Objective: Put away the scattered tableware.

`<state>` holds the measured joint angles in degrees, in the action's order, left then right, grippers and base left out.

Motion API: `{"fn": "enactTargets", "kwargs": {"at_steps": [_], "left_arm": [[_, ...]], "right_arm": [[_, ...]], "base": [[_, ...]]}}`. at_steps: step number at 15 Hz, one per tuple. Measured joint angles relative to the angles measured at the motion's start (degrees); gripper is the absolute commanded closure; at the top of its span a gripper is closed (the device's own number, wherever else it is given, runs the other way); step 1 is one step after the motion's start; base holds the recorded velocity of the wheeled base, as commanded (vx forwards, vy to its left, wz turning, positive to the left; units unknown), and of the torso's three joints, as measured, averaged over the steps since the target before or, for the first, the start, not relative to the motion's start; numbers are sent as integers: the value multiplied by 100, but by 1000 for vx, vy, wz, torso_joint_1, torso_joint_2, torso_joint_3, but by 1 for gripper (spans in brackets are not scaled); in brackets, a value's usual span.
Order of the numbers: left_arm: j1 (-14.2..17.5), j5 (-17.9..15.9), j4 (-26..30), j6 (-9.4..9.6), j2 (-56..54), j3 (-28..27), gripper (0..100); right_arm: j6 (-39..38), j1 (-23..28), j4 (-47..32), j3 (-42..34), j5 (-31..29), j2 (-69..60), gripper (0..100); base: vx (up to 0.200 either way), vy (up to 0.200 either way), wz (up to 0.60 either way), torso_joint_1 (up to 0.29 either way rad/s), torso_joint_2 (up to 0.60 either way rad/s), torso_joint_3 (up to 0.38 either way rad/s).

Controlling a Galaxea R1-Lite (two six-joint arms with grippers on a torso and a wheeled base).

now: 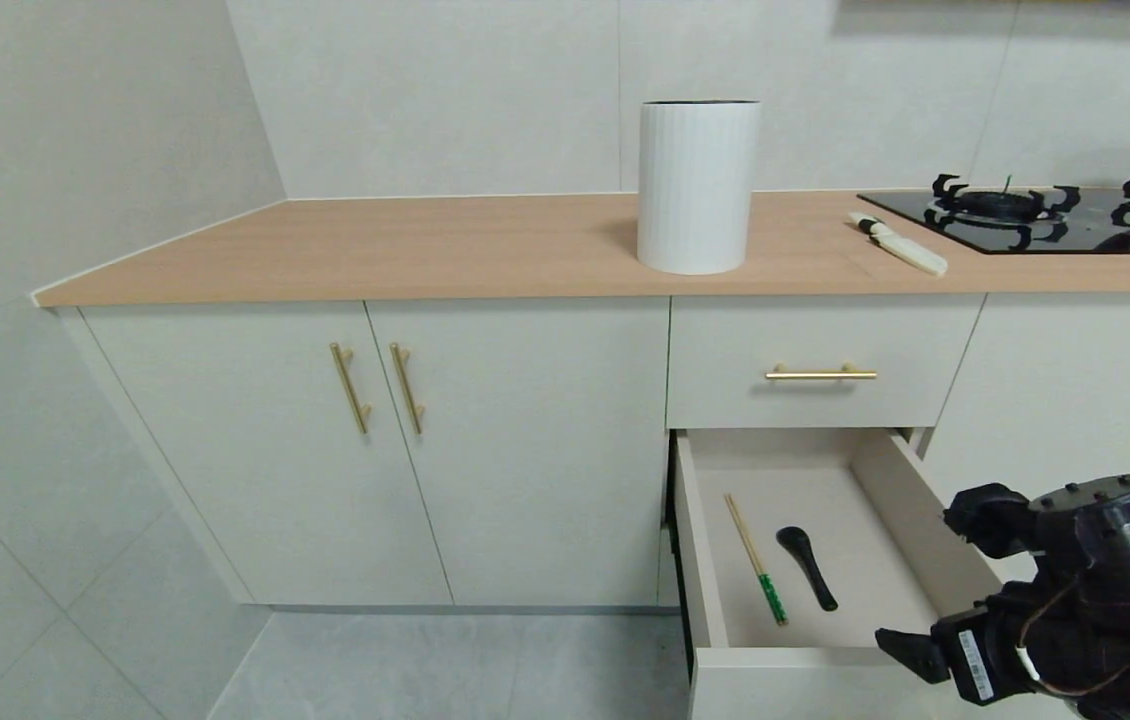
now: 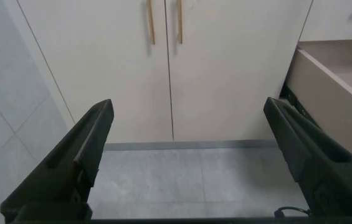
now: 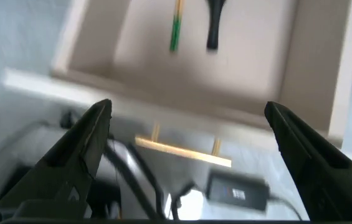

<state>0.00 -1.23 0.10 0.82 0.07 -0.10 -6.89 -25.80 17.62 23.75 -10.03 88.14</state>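
Wooden green-ended chopsticks and a black spoon lie flat, chopsticks left, in the open drawer.

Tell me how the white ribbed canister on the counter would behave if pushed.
The white ribbed canister stands taller than wide, so a high push may tip it. Its flat base probably slides rather than rolls. Ribbed walls likely aid grip.
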Motion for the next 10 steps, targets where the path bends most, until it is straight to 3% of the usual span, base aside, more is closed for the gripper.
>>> {"fn": "enactTargets", "kwargs": {"at_steps": [3, 10], "left_arm": [[0, 1, 0, -4, 0, 0, 0], [0, 0, 0, -4, 0, 0, 0]], "right_arm": [[145, -358, -569, -57, 2, 67, 0], [567, -538, -662, -317, 2, 541, 0]], "base": [[0, 0, 0, 0, 0, 0], [0, 0, 0, 0, 0, 0]]}}
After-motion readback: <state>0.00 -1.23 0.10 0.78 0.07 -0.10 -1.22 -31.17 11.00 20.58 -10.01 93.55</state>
